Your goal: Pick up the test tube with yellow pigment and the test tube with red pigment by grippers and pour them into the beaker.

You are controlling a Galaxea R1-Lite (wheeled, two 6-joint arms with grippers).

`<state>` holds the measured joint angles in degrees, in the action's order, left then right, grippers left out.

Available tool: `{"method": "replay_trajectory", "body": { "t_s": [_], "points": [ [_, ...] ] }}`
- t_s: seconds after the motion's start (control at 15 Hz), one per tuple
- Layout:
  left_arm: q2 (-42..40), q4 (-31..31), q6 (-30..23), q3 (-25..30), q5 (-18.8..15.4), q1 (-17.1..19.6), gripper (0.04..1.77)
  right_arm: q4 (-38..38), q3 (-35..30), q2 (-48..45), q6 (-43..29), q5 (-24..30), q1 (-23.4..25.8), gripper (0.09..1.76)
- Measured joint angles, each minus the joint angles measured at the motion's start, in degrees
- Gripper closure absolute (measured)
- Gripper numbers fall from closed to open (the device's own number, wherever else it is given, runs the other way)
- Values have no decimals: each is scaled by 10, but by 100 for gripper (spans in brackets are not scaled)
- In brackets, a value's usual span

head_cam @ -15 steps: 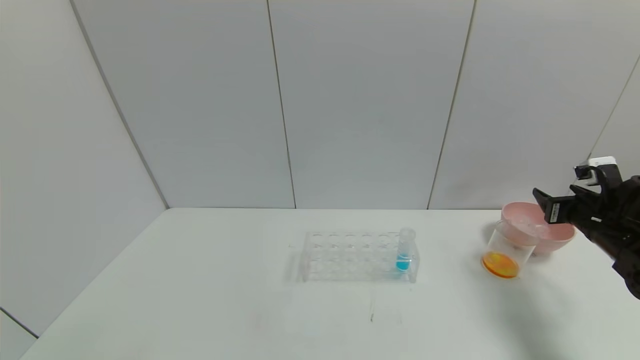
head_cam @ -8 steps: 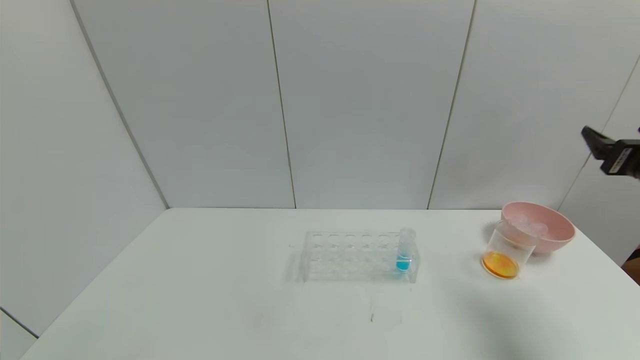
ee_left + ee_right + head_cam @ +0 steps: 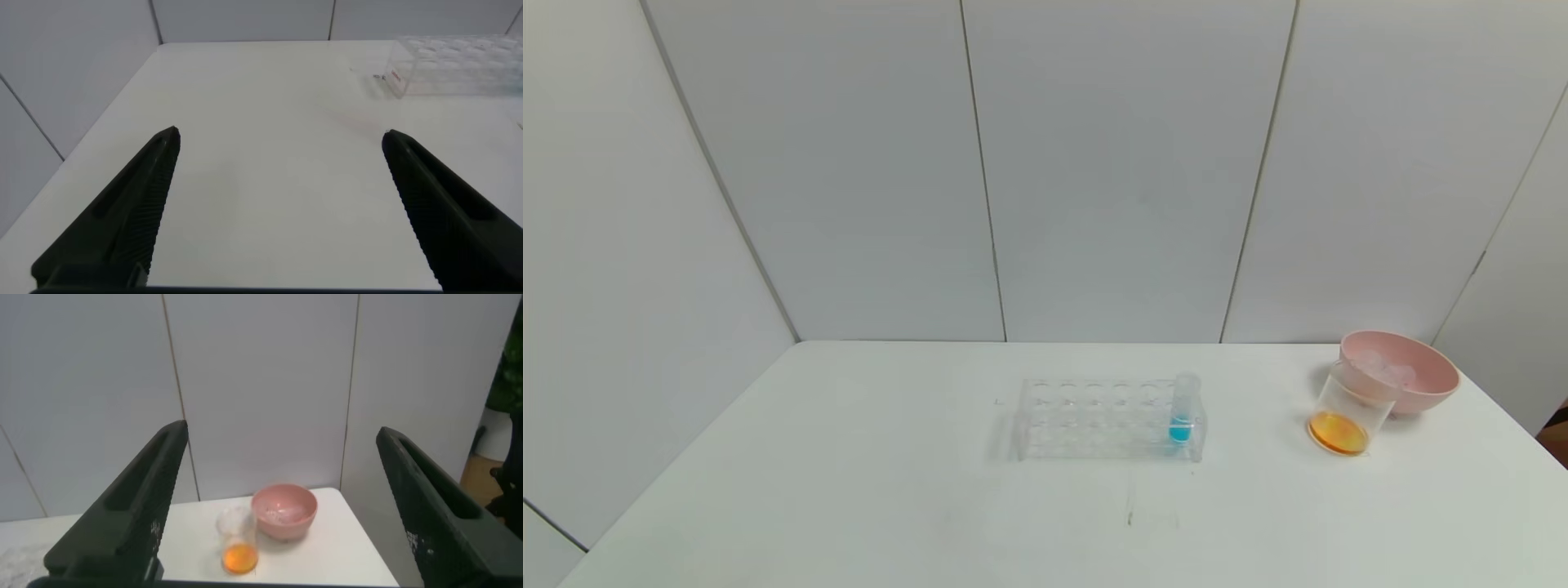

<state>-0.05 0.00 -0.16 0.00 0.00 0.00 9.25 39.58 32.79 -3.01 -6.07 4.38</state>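
Note:
The beaker stands at the table's right, just in front of the pink bowl, with orange liquid in its bottom; it also shows in the right wrist view. No tube with yellow or red pigment is in view. My right gripper is open and empty, high up and back from the beaker and out of the head view. My left gripper is open and empty over the table's left part, also out of the head view.
A clear many-holed rack stands mid-table with one blue-liquid tube at its right end; the rack also shows in the left wrist view. The pink bowl holds clear things I cannot identify. The table's right edge is close beside it.
My right gripper rose from beside the pink bowl, moved up and to the right, and has left the head view. The beaker, bowl and rack have not moved.

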Motion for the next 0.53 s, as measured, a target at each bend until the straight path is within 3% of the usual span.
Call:
{"method": "replay_trajectory", "body": {
  "t_s": [0.2,0.4,0.53],
  "points": [
    [0,0,0,0,0,0,5,-78,-126,-148,-4,-28,-30,19],
    [0,0,0,0,0,0,5,-102,-273,-225,16,-8,-41,17],
    [0,0,0,0,0,0,5,-109,-337,-261,33,3,-43,17]
  ]
}}
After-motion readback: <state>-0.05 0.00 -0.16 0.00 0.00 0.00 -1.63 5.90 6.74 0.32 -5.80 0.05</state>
